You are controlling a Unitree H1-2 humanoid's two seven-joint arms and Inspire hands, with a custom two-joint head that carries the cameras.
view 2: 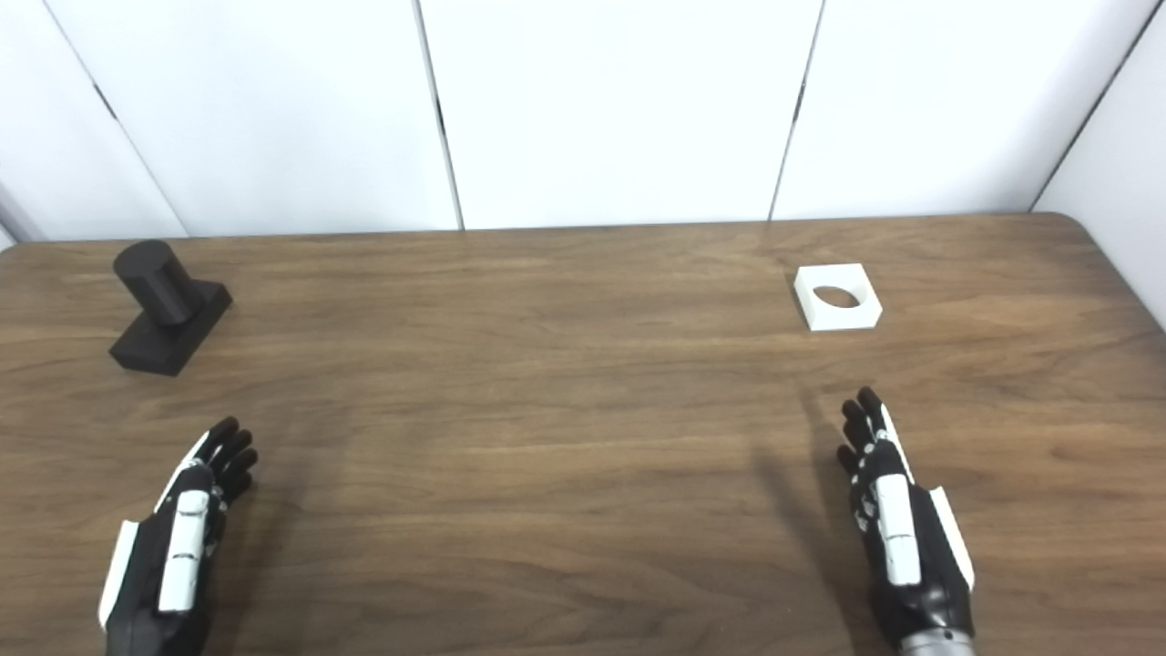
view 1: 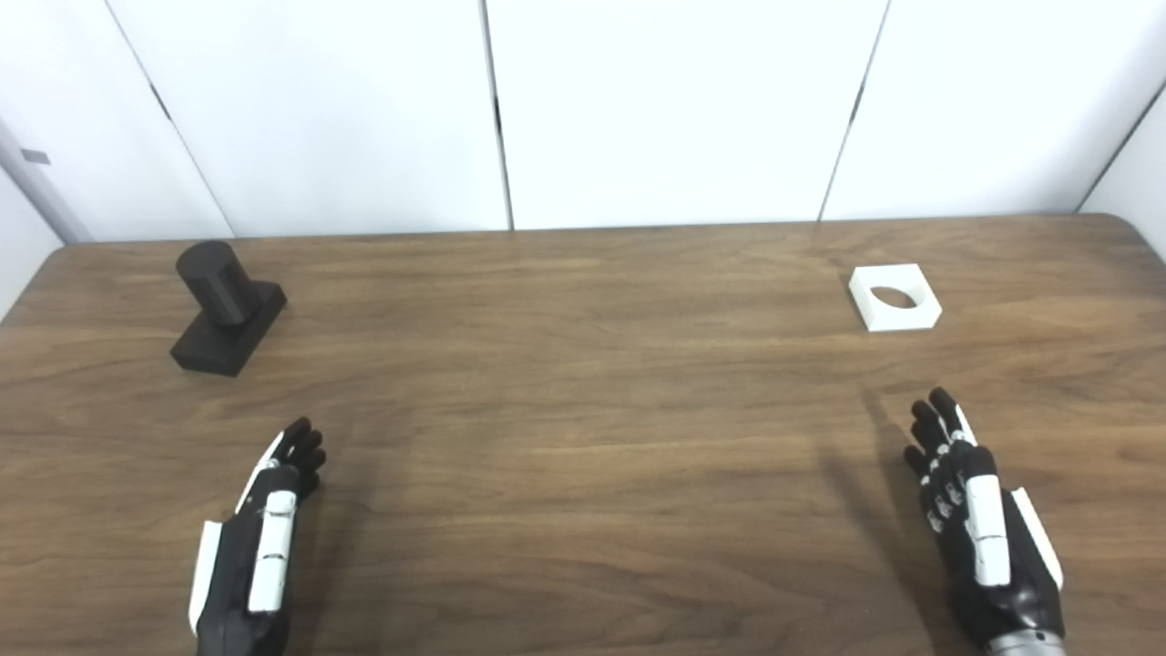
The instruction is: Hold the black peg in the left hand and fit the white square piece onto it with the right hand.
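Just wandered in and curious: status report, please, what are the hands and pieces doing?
Left hand and right hand open, holding nothing. Black peg upright far left, white square piece flat far right, both untouched. Nothing in the way.

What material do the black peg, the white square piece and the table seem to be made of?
Black peg: probably matte plastic, dull and without glare. White square piece: likely matte plastic too, uniform with crisp edges. Table: wood or wood-look laminate, brown grain streaks, slight sheen.

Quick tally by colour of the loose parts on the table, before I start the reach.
Black: 1, the black peg on its base
White: 1, the white square piece with a round hole
Total: 2
Both lie apart on the table, untouched.
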